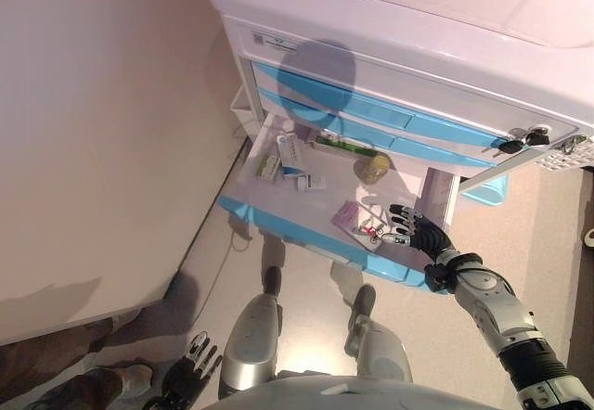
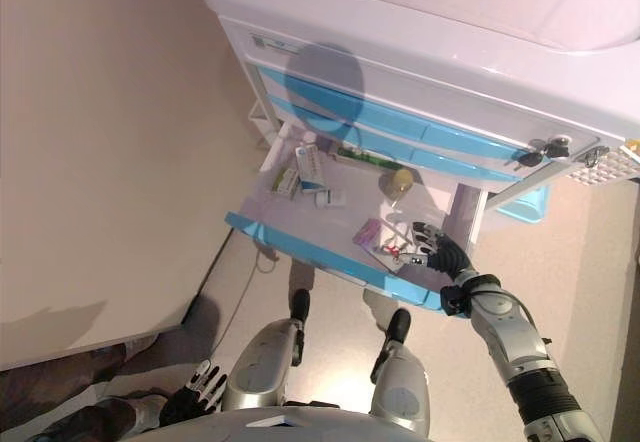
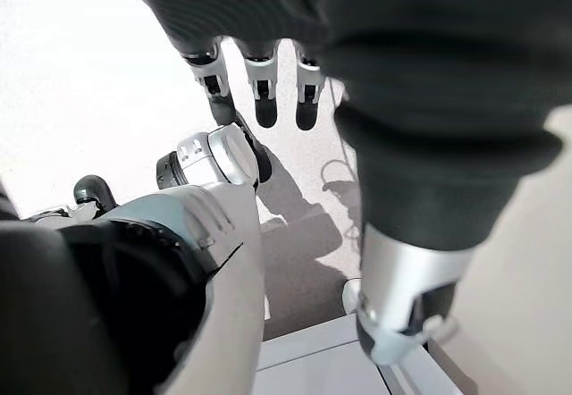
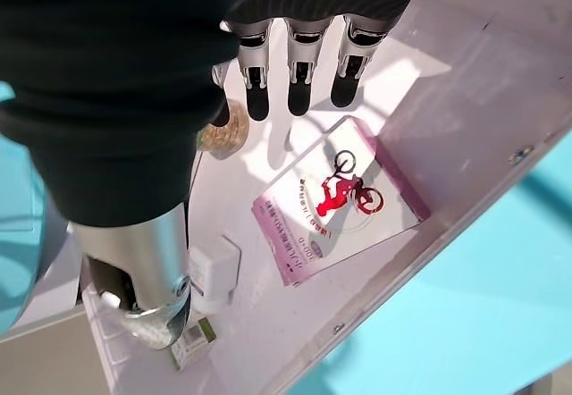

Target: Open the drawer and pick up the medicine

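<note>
The cabinet's lower drawer (image 1: 306, 243), white with a blue front, stands pulled open. Several medicine boxes lie in it. A pink-and-white box with a red figure (image 1: 357, 222) lies near the front right corner and also shows in the right wrist view (image 4: 340, 203). My right hand (image 1: 419, 234) hovers over the drawer's right front, fingers (image 4: 295, 73) straight, just above and beside that box, holding nothing. My left hand (image 1: 190, 364) hangs low at the lower left, fingers (image 3: 259, 82) relaxed and empty.
In the drawer there are also a round yellowish jar (image 1: 374, 167), a blue-and-white box (image 1: 290, 153), a green-and-white box (image 1: 269, 166) and a small white box (image 1: 311, 182). Keys (image 1: 520, 141) hang in the cabinet's lock. A wall stands close on the left.
</note>
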